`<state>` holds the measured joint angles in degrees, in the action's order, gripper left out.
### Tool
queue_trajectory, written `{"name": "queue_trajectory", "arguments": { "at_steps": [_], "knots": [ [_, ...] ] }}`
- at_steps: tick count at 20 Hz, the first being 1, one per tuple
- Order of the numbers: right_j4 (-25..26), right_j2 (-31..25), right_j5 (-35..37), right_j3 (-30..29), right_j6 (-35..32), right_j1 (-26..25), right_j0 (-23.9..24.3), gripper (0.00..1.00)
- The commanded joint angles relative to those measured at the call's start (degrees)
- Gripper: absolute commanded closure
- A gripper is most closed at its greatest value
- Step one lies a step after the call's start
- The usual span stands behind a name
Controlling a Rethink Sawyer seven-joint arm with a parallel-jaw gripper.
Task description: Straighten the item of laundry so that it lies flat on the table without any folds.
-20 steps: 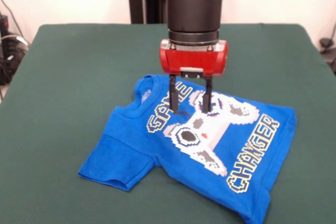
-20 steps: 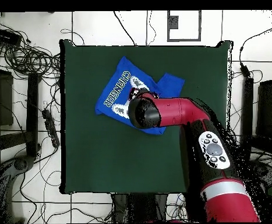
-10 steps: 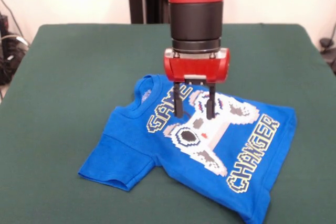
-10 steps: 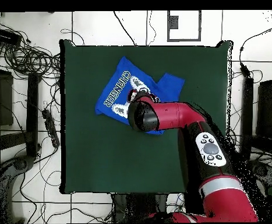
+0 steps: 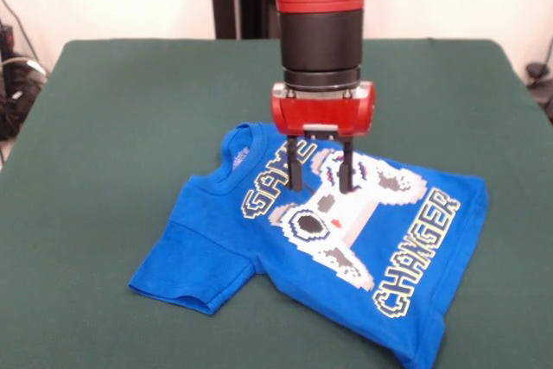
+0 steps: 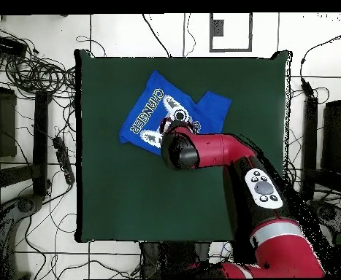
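Note:
The item of laundry [image 5: 285,257] is a bright blue T-shirt with a pixel controller print and "GAME CHANGER" lettering. It lies print up on the green table [image 5: 112,118], skewed, with its left sleeve spread out and its right edge folded under. In the overhead view the shirt [image 6: 147,109] is partly hidden under the arm. My gripper [image 5: 320,186] hangs open and empty just above the shirt's chest, its two fingers [image 5: 294,170] apart over the print. From above the gripper itself is hidden beneath the wrist [image 6: 179,149].
The arm [image 6: 264,197] reaches in from the table's side nearest the robot base. Cables [image 6: 34,73] and black stands lie on the floor around the table. The shirt's hem reaches close to the table's edge nearest the front camera [image 5: 415,360].
The gripper has shifted slightly right over the print and the arm has come down a little. The shirt has not moved.

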<state>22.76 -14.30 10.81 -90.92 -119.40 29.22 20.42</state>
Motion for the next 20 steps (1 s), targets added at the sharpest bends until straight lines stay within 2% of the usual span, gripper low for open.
{"name": "queue_trajectory", "arguments": {
  "at_steps": [1,5,12,20],
  "knots": [
    [2.03,-3.54,-1.09,-5.44,-2.05,-4.59,-0.42,0.0],
    [2.25,-4.18,0.83,-5.83,-0.39,-4.17,0.45,0.0],
    [-0.84,0.82,2.45,-7.08,-5.75,-2.53,-2.94,0.0],
    [-0.25,-1.12,3.21,-8.77,-3.14,-2.28,-0.04,0.0]
  ]
}}
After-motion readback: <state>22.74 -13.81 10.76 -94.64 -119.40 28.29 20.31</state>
